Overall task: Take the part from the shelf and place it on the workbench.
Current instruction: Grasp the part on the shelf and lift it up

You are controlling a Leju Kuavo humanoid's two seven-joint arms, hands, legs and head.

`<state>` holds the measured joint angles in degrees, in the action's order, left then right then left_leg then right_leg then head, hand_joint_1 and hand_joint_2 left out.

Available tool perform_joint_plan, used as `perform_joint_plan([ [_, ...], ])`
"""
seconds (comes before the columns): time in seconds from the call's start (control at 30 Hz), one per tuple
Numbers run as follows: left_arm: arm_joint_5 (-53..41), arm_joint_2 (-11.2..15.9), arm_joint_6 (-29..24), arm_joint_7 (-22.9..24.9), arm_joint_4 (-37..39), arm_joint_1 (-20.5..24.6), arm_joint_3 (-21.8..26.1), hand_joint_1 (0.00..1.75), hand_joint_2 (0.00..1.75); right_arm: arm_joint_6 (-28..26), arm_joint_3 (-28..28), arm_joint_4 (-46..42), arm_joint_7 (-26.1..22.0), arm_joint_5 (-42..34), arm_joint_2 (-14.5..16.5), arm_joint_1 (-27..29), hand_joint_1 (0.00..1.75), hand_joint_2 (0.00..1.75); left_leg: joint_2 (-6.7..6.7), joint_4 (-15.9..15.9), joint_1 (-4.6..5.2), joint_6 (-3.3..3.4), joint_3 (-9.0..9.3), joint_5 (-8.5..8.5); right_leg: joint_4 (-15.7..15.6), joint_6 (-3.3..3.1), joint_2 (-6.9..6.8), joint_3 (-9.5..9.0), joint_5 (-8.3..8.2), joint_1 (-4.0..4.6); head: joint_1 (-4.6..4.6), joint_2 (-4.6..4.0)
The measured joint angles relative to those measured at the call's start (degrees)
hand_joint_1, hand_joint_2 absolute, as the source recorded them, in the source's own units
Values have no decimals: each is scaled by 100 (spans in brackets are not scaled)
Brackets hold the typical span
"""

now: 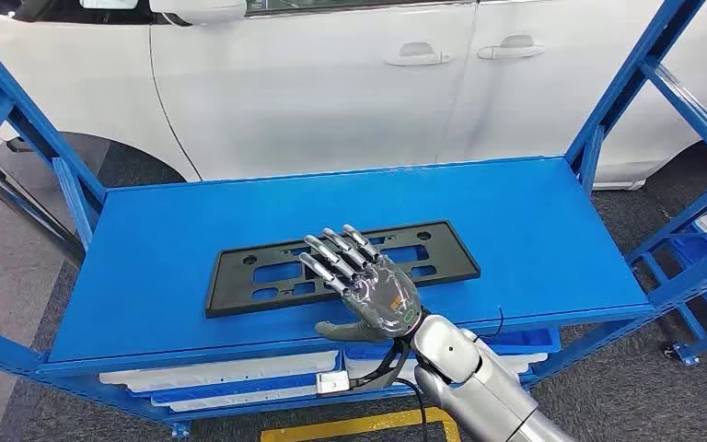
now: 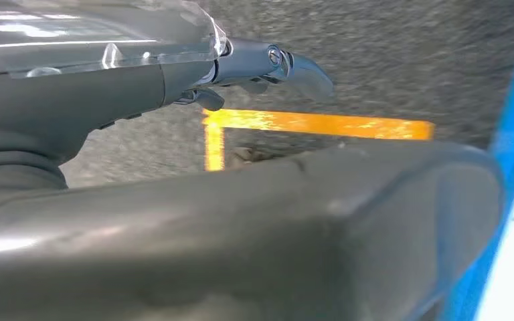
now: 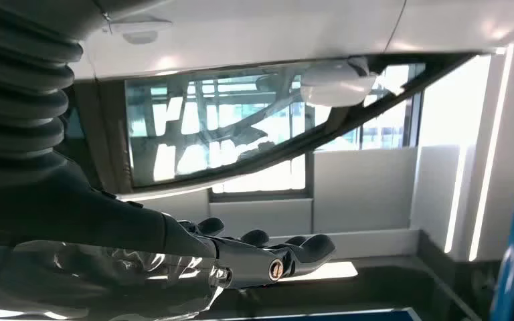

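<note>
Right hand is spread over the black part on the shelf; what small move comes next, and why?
Probably lower the right hand and close its fingers on the black part's near edge: the hand is spread above the part lying flat on the blue shelf, holding nothing.

The shelf (image 1: pixel 193 239) is bright blue. The part (image 1: pixel 267 276) on it is black. The car (image 1: pixel 331 83) is white. The floor tape (image 2: pixel 321 124) looks yellow, maybe orange.

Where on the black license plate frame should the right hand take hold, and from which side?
Probably the near long edge of the black license plate frame, approached from the robot's side. It lies flat on the blue shelf, so only its thin rim or the cutouts offer a hold. The right hand hovers there, fingers spread.
</note>
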<state>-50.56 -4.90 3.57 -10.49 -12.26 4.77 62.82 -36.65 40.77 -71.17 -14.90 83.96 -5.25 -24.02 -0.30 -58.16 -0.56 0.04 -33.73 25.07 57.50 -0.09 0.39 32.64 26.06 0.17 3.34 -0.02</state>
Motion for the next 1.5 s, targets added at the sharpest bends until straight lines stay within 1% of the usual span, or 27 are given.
perform_joint_plan([
  [0.07, -32, 0, -21, 138, 0, -18, -1, 0, 0, 10, 47, 69, 39, 58, -11, -38, 0, 175, -2, 7, 4, 31, 2, -2, -7, 29, 0, -6, 2, -3, 0, 0],
  [0.13, -94, -1, -42, 393, 0, -42, -4, 0, 0, 36, 127, 193, 107, 144, -32, -115, 0, 175, -1, 39, -7, 98, 17, -19, 71, 95, -5, 17, 74, -18, 0, 0],
  [0.2, -139, 0, -42, 547, 0, -50, -12, 0, 0, 55, 188, 303, 154, 187, -54, -180, 0, 175, 4, 64, -19, 150, 28, -32, 578, 158, -12, 247, 367, -43, 0, 0],
  [0.27, -159, 3, -44, 596, 0, -56, -25, 0, 0, 60, 239, 408, 174, 206, -79, -206, 0, 175, 4, 62, -15, 171, 25, -27, 1389, 196, -14, 646, 715, -58, 0, 0],
  [0.3, -163, 4, -44, 608, 0, -61, -32, 0, 0, 61, 262, 453, 177, 210, -90, -207, 0, 175, 3, 60, -13, 175, 27, -23, 1658, 204, -14, 788, 777, -60, 0, 0],
  [0.33, -168, 5, -47, 625, 0, -64, -38, 0, 0, 63, 279, 489, 180, 211, -99, -208, 0, 175, 1, 58, -12, 175, 32, -19, 1708, 202, -14, 828, 726, -61, 0, 0],
  [0.37, -180, 7, -52, 665, 0, -67, -46, 0, 0, 67, 292, 519, 187, 213, -105, -212, 0, 175, -2, 57, -11, 171, 42, -15, 1524, 190, -14, 755, 570, -60, 0, 0],
  [0.43, -215, 4, -64, 805, 0, -73, -63, 0, 0, 76, 311, 563, 224, 222, -109, -238, 0, 175, -6, 56, -6, 150, 69, -2, 695, 132, -15, 371, 151, -48, 0, 0],
  [0.5, -263, -1, -71, 963, 0, -80, -79, 0, 0, 81, 332, 608, 288, 240, -108, -271, 0, 175, -6, 51, 12, 109, 75, 14, 91, 68, -20, 92, -55, -16, 0, 0],
  [0.6, -322, -4, -81, 1072, 0, -103, -91, 0, 0, 84, 366, 690, 363, 282, -104, -285, 0, 175, -2, 54, 14, 20, 77, 32, -33, -6, -23, 46, -68, -7, 0, 0],
  [0.67, -340, -4, -91, 1075, 1, -114, -93, 0, 0, 86, 391, 745, 391, 316, -87, -303, 0, 175, 0, -140, 11, -35, 8, 178, -95, -67, -31, 9, -96, -41, 0, 0],
  [0.7, -347, -4, -95, 1054, 1, -116, -95, 0, 0, 93, 411, 783, 395, 327, -69, -322, 0, 175, 1, -402, 5, -56, -106, 334, -118, -89, -37, -6, -105, -53, 0, 0],
  [0.77, -356, -6, -96, 965, 2, -123, -95, 0, 0, 145, 475, 902, 384, 336, -37, -370, 0, 175, 1, -1177, -9, -96, -467, 696, -118, -111, -42, -9, -102, -42, 0, 0],
  [0.8, -360, -4, -93, 904, 2, -128, -95, 0, 0, 195, 518, 976, 365, 333, -25, -394, 0, 175, 2, -1478, -13, -112, -618, 784, -112, -115, -43, -9, -98, -39, 0, 0],
  [0.83, -361, -2, -87, 847, 2, -132, -94, 0, 0, 249, 562, 1048, 339, 327, -18, -417, 0, 175, 2, -1594, -15, -123, -684, 767, -103, -115, -44, -9, -91, -37, 0, 0],
  [0.87, -362, 3, -77, 800, 2, -134, -94, 0, 0, 305, 605, 1113, 307, 317, -10, -444, 0, 175, 3, -1462, -18, -128, -630, 634, -89, -111, -42, -11, -81, -40, 0, 0],
  [0.93, -370, 14, -50, 742, 2, -129, -94, 0, 0, 404, 682, 1219, 246, 297, 5, -503, 0, 175, 6, -719, -27, -122, -282, 253, -45, -84, -36, -15, -46, -45, 0, 0],
  [1.0, -380, 21, -24, 718, 2, -116, -94, 0, 0, 521, 758, 1317, 183, 267, 25, -563, 0, 175, -2, -141, -22, -71, -7, 61, 12, -36, -25, 1, -12, -24, 0, 0],
  [1.13, -398, 21, -15, 695, 2, -118, -94, 0, 0, 787, 907, 1527, 27, 108, 78, -676, 0, 175, -11, -15, -6, 62, 33, 33, 26, 59, -14, 22, -7, -10, -1, 0],
  [1.2, -402, 20, -16, 671, 2, -114, -94, 0, 0, 893, 954, 1624, -49, 1, 97, -767, 0, 175, -3, 16, -23, 113, 44, 10, 168, 110, -16, 79, 103, -25, -1, 0],
  [1.23, -404, 21, -16, 654, 2, -110, -94, 0, 0, 939, 983, 1690, -92, -60, 108, -815, 0, 175, 2, 26, -28, 134, 45, 4, 411, 138, -19, 188, 249, -36, -1, 0],
  [1.3, -408, 24, -16, 625, 2, -106, -94, 0, 0, 1003, 1040, 1834, -162, -165, 132, -883, 0, 175, 8, 26, -24, 157, 39, 2, 1196, 182, -24, 554, 622, -52, -1, 0],
  [1.33, -409, 26, -16, 616, 2, -109, -93, 0, 0, 1022, 1065, 1899, -185, -199, 144, -903, 0, 175, 8, 25, -22, 160, 37, 1, 1566, 194, -25, 733, 754, -56, -1, 0],
  [1.37, -410, 27, -16, 611, 2, -113, -93, 0, 0, 1039, 1083, 1952, -198, -218, 157, -923, 0, 175, 8, 25, -20, 160, 39, 1, 1743, 193, -25, 822, 770, -57, -2, 0],
  [1.4, -411, 28, -16, 607, 2, -115, -92, 0, 0, 1059, 1099, 1997, -208, -234, 172, -954, 0, 175, 7, 25, -16, 160, 47, 2, 1657, 179, -25, 784, 659, -55, -2, 0],
  [1.43, -413, 28, -16, 601, 2, -116, -92, 0, 0, 1081, 1110, 2045, -218, -259, 193, -993, 0, 175, 4, 25, -12, 158, 59, 2, 1340, 151, -25, 630, 463, -50, -1, 0],
  [1.5, -419, 21, -16, 584, 4, -111, -92, 0, 0, 1134, 1124, 2161, -234, -335, 253, -1092, 0, 175, 1, 24, 0, 144, 75, 5, 473, 65, -28, 202, 88, -19, -1, 0],
])
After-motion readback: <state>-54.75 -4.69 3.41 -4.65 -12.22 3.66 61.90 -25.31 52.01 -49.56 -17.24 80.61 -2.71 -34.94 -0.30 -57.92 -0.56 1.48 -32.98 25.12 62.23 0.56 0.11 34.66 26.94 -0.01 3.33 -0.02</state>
